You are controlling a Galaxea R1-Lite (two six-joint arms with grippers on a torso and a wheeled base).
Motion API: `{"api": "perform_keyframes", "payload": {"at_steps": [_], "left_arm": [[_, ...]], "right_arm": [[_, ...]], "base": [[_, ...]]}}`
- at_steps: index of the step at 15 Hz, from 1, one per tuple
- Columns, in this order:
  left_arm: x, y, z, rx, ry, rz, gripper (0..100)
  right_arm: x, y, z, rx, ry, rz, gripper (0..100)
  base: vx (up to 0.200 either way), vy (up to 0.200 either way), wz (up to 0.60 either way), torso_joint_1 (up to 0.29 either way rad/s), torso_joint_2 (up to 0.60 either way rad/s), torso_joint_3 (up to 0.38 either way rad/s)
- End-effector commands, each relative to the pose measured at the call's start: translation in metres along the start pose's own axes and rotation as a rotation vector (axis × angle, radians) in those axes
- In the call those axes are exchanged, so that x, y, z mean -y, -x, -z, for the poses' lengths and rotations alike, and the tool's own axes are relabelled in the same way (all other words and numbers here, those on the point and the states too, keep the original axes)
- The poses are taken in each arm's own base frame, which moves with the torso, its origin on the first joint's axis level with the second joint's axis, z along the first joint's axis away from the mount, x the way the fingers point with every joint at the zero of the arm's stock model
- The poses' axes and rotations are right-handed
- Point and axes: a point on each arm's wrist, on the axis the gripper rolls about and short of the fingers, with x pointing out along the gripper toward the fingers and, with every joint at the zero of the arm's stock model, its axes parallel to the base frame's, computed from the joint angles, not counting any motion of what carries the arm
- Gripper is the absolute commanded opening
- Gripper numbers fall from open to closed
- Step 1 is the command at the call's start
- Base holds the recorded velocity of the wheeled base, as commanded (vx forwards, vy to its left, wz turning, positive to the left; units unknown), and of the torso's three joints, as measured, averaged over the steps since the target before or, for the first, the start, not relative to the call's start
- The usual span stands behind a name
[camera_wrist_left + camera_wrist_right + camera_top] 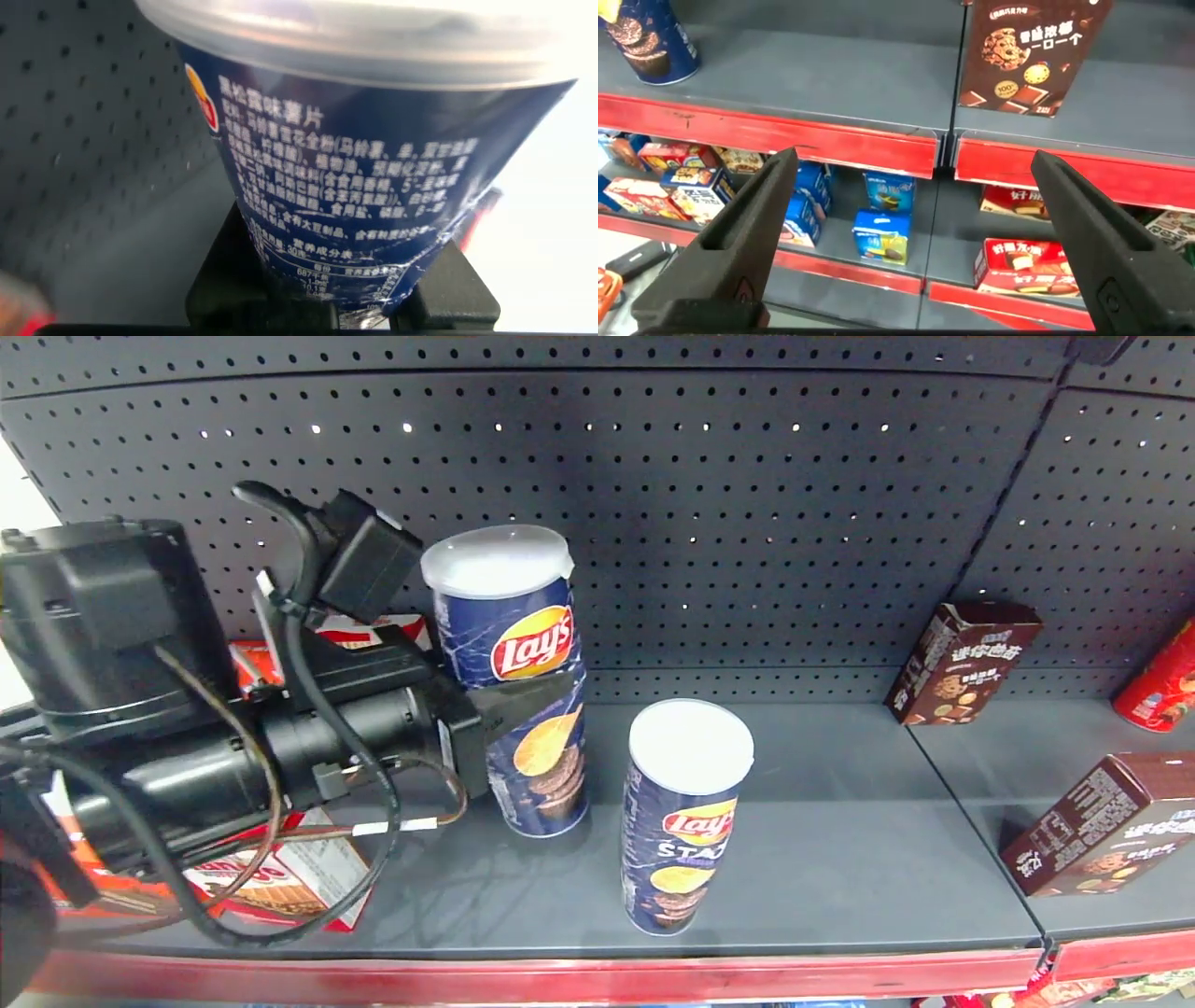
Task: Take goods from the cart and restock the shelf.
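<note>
— Blue can [504,616], upright toward the back of the shelf [840,840], left tool [527,702] clamped round its middle!
— Why mid-body?
— Keeps it from tipping, I'd say, as it goes just behind its twin [686,812]. Base down? Can't tell.
— Right tool [920,243]?
— Jaws wide apart, holding nothing, low before the lower shelves [868,273].

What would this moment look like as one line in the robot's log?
left gripper: shut on chip can, upright at shelf | second can: standing beside, apart | right gripper: open, empty
</note>
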Motion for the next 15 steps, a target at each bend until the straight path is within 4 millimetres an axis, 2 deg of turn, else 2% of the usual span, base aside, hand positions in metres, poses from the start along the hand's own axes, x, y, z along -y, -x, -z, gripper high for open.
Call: {"api": "perform_keyframes", "payload": {"at_steps": [1, 3, 4, 5, 7, 11, 15], "left_arm": [[-0.021, -0.033, 0.019, -0.045, 0.018, 0.013, 0], [-0.040, -0.056, 0.024, -0.040, -0.014, 0.039, 0], [-0.047, -0.060, 0.026, -0.039, -0.030, 0.043, 0], [-0.062, -0.071, 0.030, -0.033, -0.083, 0.057, 0], [-0.067, -0.082, 0.028, -0.019, -0.098, 0.066, 0], [-0.073, -0.099, 0.043, -0.045, -0.088, 0.070, 0], [-0.077, -0.116, 0.049, -0.015, -0.100, 0.076, 0]], "right_arm": [[0.000, 0.000, -0.001, -0.001, 0.002, -0.001, 100], [0.000, 0.000, 0.000, -0.003, 0.000, 0.003, 100], [0.000, 0.000, 0.000, -0.003, 0.000, 0.003, 100], [0.000, 0.000, 0.000, -0.003, 0.002, 0.005, 100], [0.000, 0.000, 0.000, -0.003, 0.002, 0.005, 100], [0.000, 0.000, 0.000, -0.003, 0.002, 0.005, 100], [0.000, 0.000, 0.000, -0.003, 0.002, 0.005, 100]], "base": [[0.000, 0.000, 0.00, 0.000, 0.00, 0.000], [0.000, 0.000, 0.00, 0.000, 0.00, 0.000], [0.000, 0.000, 0.00, 0.000, 0.00, 0.000], [0.000, 0.000, 0.00, 0.000, 0.00, 0.000], [0.000, 0.000, 0.00, 0.000, 0.00, 0.000], [0.000, 0.000, 0.00, 0.000, 0.00, 0.000], [0.000, 0.000, 0.00, 0.000, 0.00, 0.000]]}}
